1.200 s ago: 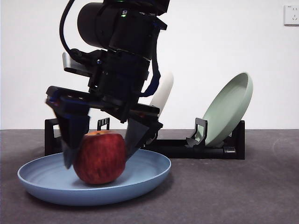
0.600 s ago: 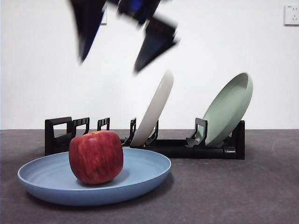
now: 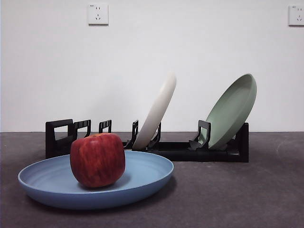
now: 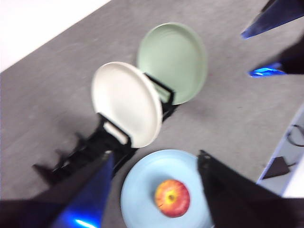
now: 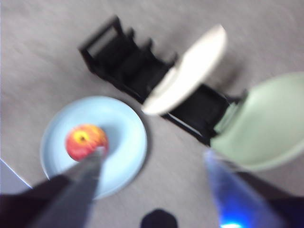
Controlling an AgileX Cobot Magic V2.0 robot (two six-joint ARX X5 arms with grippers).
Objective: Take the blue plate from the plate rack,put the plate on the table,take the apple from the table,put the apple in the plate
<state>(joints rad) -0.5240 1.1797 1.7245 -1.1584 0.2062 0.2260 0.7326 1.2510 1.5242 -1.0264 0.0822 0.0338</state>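
Both tools — left (image 4: pixel 154 187), right (image 5: pixel 154 187) — high, agape, empty; apple (image 3: pixel 98 159) left of centre in blue plate (image 3: pixel 147 173).

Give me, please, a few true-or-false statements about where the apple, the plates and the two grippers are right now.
1. The apple rests in the blue plate. True.
2. The blue plate stands in the plate rack. False: it lies flat on the table, in front of the rack.
3. The rack holds a cream-white plate and a pale green plate. True.
4. The left gripper is shut on the apple. False: it is open, high above the plate, holding nothing.
5. The right gripper is open. True.
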